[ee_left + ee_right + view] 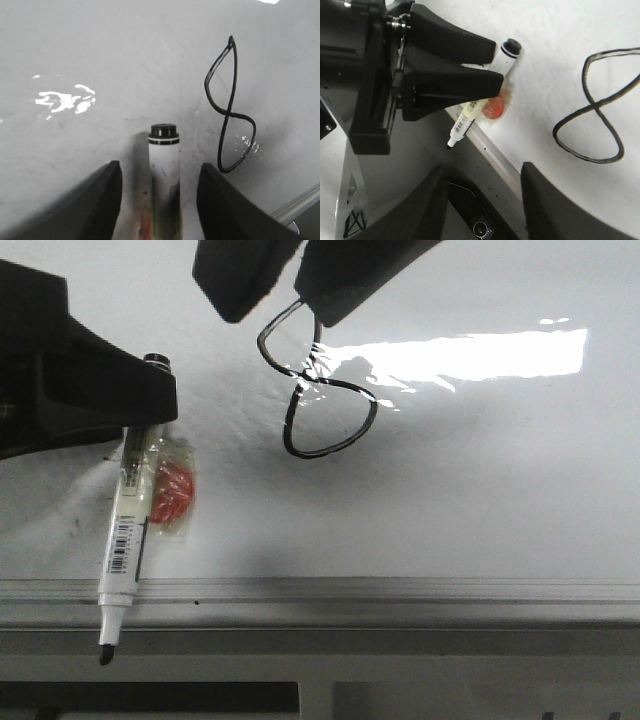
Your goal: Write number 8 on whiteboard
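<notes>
The number 8 (320,453), a thin black tilted figure of two loops, is drawn on the glossy whiteboard (480,480) beside the glare patch. It also shows in the left wrist view (229,114) and the right wrist view (595,107). A white marker (128,530) with bare black tip lies over the board's near edge, its tip past the rail. My left gripper (160,167) is open, its fingers standing either side of the marker (165,175) with gaps. My right gripper (285,305) is open and empty above the 8's top loop.
A small clear wrapper with something orange-red inside (172,490) lies against the marker. The grey metal edge rail (400,590) runs along the board's near side. Dark equipment (480,227) lies below the rail in the right wrist view.
</notes>
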Controlling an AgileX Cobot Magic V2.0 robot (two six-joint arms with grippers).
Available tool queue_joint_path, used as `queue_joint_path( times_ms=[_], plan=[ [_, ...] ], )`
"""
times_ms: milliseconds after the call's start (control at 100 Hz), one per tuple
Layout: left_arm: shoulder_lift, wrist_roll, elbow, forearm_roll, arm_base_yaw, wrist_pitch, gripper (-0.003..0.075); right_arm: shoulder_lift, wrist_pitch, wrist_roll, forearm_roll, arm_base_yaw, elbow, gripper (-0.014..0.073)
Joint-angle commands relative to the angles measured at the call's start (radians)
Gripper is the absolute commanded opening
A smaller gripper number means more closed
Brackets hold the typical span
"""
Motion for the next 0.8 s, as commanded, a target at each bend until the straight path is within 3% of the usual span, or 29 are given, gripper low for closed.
queue_joint_path(
  times_ms=[0, 290, 390, 460, 540, 610, 790],
  plan=[
    [-0.006, -0.009, -0.027, -0.014, 0.007, -0.071, 0.0350, -0.019, -0.049, 0.000, -0.001, 0.002, -0.027, 0.0293],
    [-0.058, -0.009, -0.027, 0.053, 0.000, -0.071, 0.0349, -0.025, -0.046, 0.000, -0.001, 0.002, -0.027, 0.0290],
    [-0.115, -0.009, -0.025, 0.085, -0.014, -0.070, 0.0332, -0.049, -0.048, 0.000, -0.004, 0.002, -0.027, 0.0192],
    [-0.164, -0.009, -0.018, 0.110, -0.021, -0.065, 0.0271, -0.075, -0.052, 0.000, -0.024, 0.002, -0.025, 0.0083],
    [-0.241, -0.009, -0.001, 0.127, -0.026, -0.049, 0.0120, -0.121, -0.056, 0.000, -0.061, 0.002, -0.023, -0.0062],
    [-0.314, -0.009, 0.022, 0.151, -0.026, -0.033, -0.0022, -0.169, -0.075, 0.000, -0.087, 0.002, -0.013, -0.0065],
    [-0.530, -0.009, 0.105, 0.174, -0.026, 0.023, -0.0020, -0.349, -0.243, -0.002, -0.173, 0.002, 0.107, -0.0064]
  ],
)
